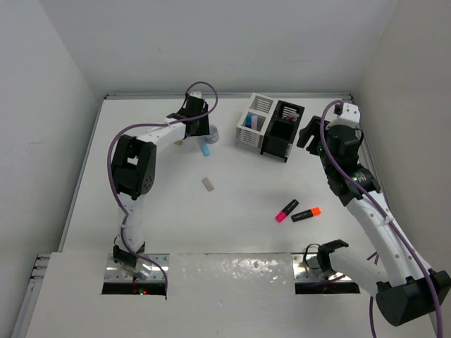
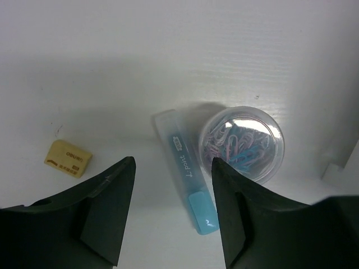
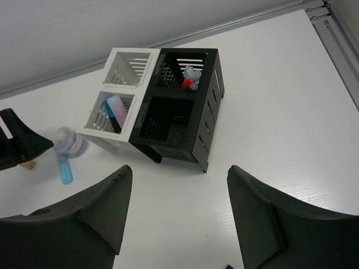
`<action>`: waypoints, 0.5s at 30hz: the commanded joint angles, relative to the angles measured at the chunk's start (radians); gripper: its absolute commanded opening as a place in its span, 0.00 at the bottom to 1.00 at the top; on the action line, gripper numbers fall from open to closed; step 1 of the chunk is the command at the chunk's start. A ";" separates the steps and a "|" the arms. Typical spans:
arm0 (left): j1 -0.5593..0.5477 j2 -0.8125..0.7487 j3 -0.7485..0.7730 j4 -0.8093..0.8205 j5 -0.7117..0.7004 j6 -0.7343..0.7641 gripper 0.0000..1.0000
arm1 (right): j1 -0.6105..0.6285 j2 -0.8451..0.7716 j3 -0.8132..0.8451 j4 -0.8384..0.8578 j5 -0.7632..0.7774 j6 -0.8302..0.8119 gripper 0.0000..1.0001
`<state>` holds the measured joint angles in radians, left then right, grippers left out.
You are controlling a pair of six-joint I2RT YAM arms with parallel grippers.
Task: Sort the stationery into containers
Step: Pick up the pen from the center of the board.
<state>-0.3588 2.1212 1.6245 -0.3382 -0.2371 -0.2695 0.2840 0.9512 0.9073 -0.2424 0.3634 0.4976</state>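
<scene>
Overhead view, close wrist views downward, sharing blue stick (image 2: pixel 184 171)

My left arm (image 1: pixel 135 169) rises from its base toward 12 o'clock, folds at the elbow, then reaches out toward 2 o'clock. My left gripper (image 2: pixel 173 162) points down at the table, jaws wide apart. My right arm (image 1: pixel 366 211) swings out to 4 o'clock, then climbs toward 11 o'clock. My right gripper (image 3: pixel 179 170) faces 9 o'clock, held above the table with jaws spread.
</scene>
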 commanded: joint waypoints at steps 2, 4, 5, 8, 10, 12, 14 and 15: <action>-0.015 0.008 -0.061 0.030 -0.008 0.021 0.55 | 0.004 -0.008 0.039 0.017 0.000 0.013 0.68; -0.017 0.025 -0.061 0.024 -0.014 0.006 0.55 | 0.003 -0.011 0.042 0.015 0.005 0.010 0.68; -0.017 0.029 -0.057 0.001 -0.011 -0.005 0.54 | 0.004 -0.012 0.044 0.012 0.008 0.009 0.68; -0.019 0.016 -0.060 -0.015 0.021 -0.025 0.54 | 0.003 -0.019 0.047 0.005 0.017 -0.001 0.68; -0.016 0.000 -0.046 -0.031 0.036 -0.031 0.54 | 0.004 -0.020 0.041 0.005 0.023 0.001 0.68; -0.012 -0.016 -0.022 -0.047 0.053 -0.030 0.55 | 0.003 -0.020 0.036 0.005 0.022 0.001 0.68; -0.002 -0.032 0.023 -0.056 0.062 -0.034 0.57 | 0.003 -0.019 0.035 0.006 0.019 0.002 0.68; 0.003 -0.036 0.038 -0.062 0.067 -0.033 0.57 | 0.004 -0.017 0.036 0.008 0.017 0.004 0.68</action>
<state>-0.3599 2.1185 1.6142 -0.3172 -0.2092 -0.2974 0.2840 0.9474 0.9077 -0.2493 0.3676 0.4980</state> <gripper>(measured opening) 0.565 0.677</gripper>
